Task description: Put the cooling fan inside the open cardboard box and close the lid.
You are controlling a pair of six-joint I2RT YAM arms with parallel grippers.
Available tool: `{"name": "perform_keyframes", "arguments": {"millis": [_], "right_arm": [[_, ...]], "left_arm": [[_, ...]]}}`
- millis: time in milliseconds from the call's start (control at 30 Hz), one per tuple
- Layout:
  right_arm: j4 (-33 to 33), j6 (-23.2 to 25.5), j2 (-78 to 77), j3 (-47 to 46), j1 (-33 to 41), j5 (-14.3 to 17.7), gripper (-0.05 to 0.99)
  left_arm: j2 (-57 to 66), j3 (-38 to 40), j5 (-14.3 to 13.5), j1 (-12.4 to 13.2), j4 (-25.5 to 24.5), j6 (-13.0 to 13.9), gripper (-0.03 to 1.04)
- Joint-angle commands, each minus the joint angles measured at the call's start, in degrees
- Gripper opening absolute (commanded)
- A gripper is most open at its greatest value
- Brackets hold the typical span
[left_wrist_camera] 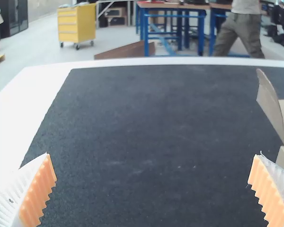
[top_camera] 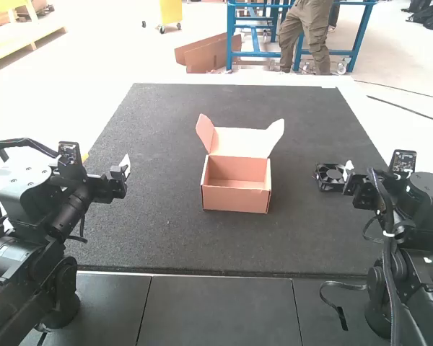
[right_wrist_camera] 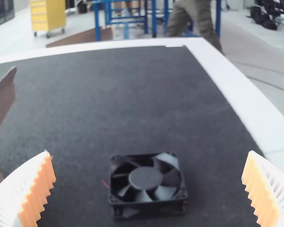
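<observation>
- The right tool (right_wrist_camera: 147,157) stands wide open, holding nothing, with its orange pads well higher than the cooling fan (right_wrist_camera: 146,182) and not touching it.
- The cooling fan lies flat on the desk (top_camera: 166,216), near the open cardboard box (top_camera: 236,184), on the right arm's side.
- It is likely light, with a stiff square frame. Grip two opposite frame edges, because the blades and thin lead look fragile.
- The left tool (left_wrist_camera: 152,158) is also spread wide and empty, on the other side of the cardboard box.
- The lid (top_camera: 239,140) stands up at the far side.
</observation>
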Motion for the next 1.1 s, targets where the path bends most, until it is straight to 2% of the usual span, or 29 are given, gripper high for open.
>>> {"name": "perform_keyframes", "arguments": {"millis": [0,1067], "right_arm": [[-0.2,-0.3,-0.6,-0.3,0.4,-0.7,0.91],[-0.2,0.2,-0.7,-0.3,0.4,-0.7,0.91]], "left_arm": [[-0.8,-0.3,0.5,0.6,0.4,0.3,0.97],[-0.7,-0.3,0.6,0.6,1.1,0.6,0.97]]}}
